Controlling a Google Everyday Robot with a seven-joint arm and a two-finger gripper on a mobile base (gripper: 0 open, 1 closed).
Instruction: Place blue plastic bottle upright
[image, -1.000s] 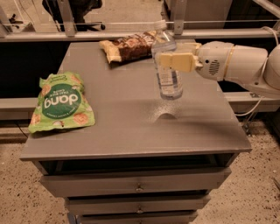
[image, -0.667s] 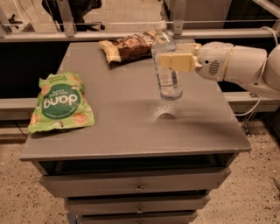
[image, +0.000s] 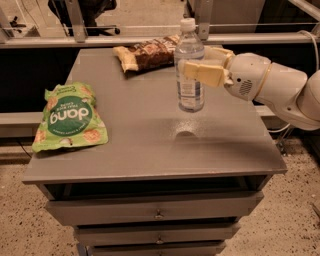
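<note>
Item 1: blue plastic bottle (image: 190, 95), upright, cap uppermost, over the right half of the grey cabinet top (image: 150, 145), base apparently just clear of it. Gripper (image: 197, 67): clamped round its middle, reaching from the right. Outstanding: set down, release.

We see a grey bench (image: 150, 150) carrying a green snack bag (image: 70, 117) at its left edge and a brown snack packet (image: 147, 54) at the back, while the gripper (image: 192, 60) grips the blue plastic bottle (image: 190, 95) over its right half.
</note>
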